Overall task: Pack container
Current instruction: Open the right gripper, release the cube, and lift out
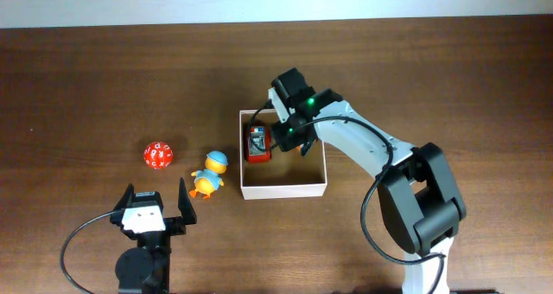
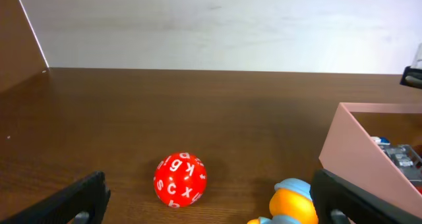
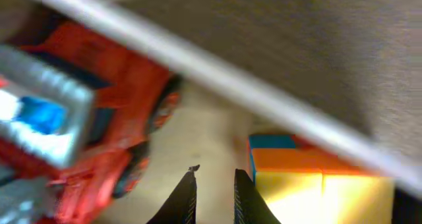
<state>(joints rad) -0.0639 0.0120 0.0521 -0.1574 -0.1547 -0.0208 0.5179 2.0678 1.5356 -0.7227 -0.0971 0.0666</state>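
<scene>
**Overhead view: container at frame centre**

On the brown table (image 1: 86, 86), the white-walled container (image 1: 285, 190) is seen at centre. The right gripper (image 1: 294, 145) is lowered into its upper middle part, fingers nearly together with nothing between them. The left gripper (image 1: 155, 192) is spread wide at lower left. A red toy truck (image 1: 257, 143) lies inside the container. A duck toy (image 1: 208, 175) and a red lettered ball (image 1: 158, 155) lie to its left.
</scene>
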